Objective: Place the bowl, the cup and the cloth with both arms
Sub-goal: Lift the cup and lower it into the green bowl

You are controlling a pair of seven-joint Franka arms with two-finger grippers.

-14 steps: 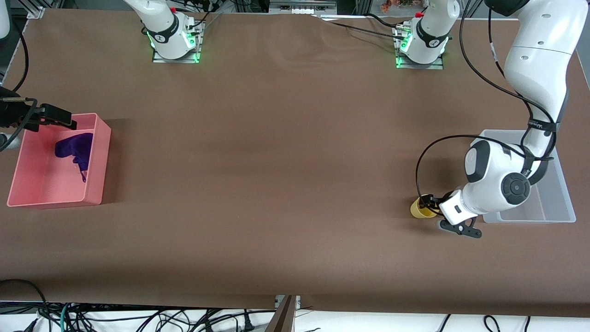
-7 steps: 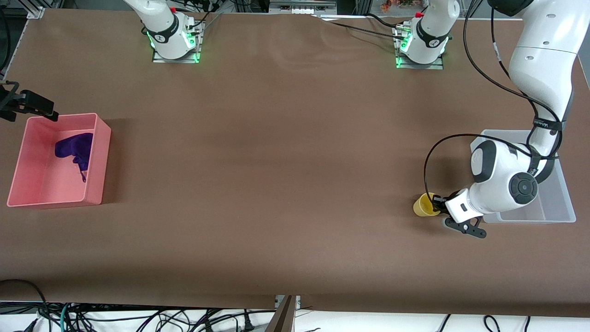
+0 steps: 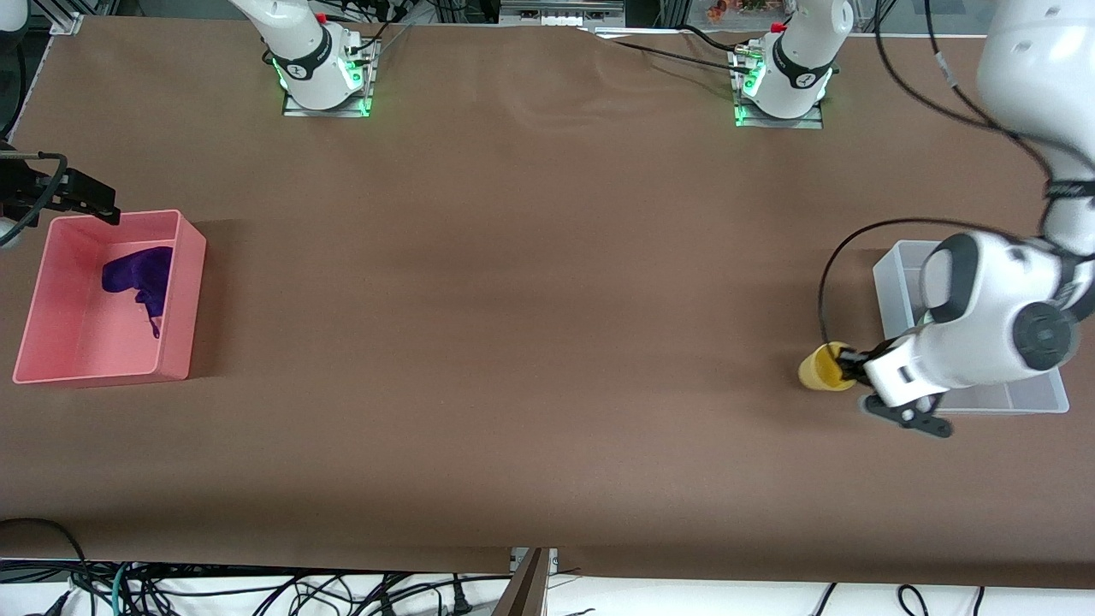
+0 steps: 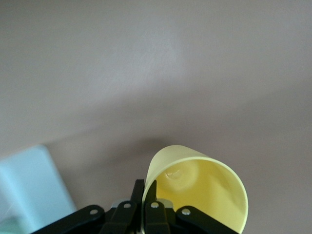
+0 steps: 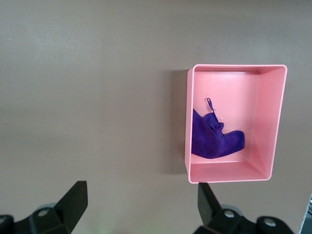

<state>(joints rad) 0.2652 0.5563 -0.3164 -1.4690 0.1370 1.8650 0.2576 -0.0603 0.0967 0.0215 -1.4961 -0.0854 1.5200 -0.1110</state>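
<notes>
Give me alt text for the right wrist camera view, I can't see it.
A purple cloth lies inside a pink bin on the brown table, seen from above. The right gripper hangs over bare table beside the bin, its jaws open and empty.

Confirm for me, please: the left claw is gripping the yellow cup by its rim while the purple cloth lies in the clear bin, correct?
Not quite. The cloth lies in the pink bin, as the front view shows, not the clear bin. The rest holds: the left claw pinches the yellow cup by its rim.
</notes>
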